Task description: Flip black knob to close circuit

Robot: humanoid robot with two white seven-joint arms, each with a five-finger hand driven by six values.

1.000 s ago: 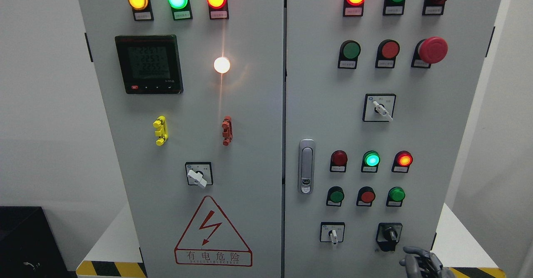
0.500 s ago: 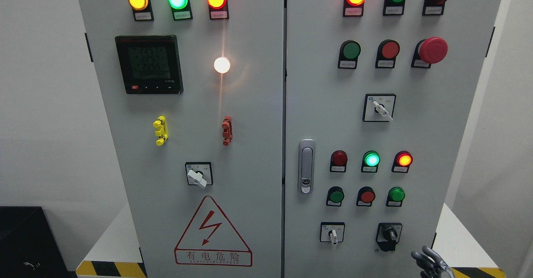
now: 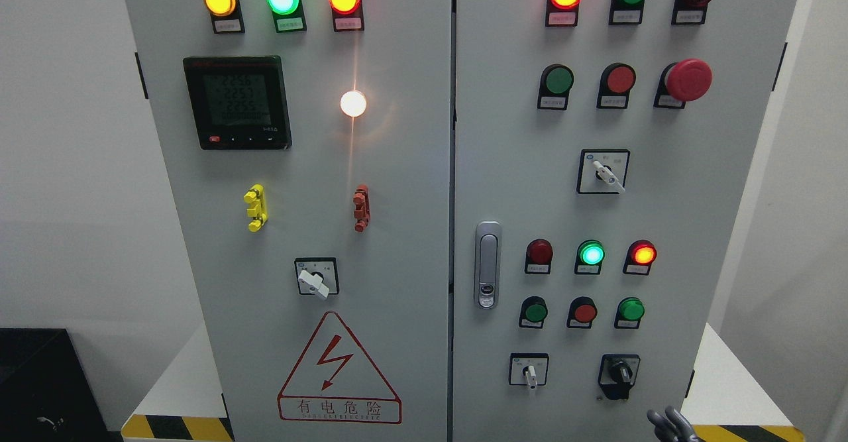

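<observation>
My right hand (image 3: 670, 423) sits at the bottom edge, fingers close together and empty, just below the black knob (image 3: 619, 370) low on the right door; coming up blind, I risk bumping the neighbouring white switch (image 3: 529, 370) instead.

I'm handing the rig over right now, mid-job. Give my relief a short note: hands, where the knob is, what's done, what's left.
Right hand: only its fingertips show at the bottom edge, below and right of the black knob, touching nothing. Grip state unclear.
Left hand: out of view.
Black knob: bottom right of the right door, beside the white-handled switch.
Done: nothing confirmed; no hand is on the knob.
Left: raise the right hand to the knob, grasp it and turn it to close the circuit.
</observation>
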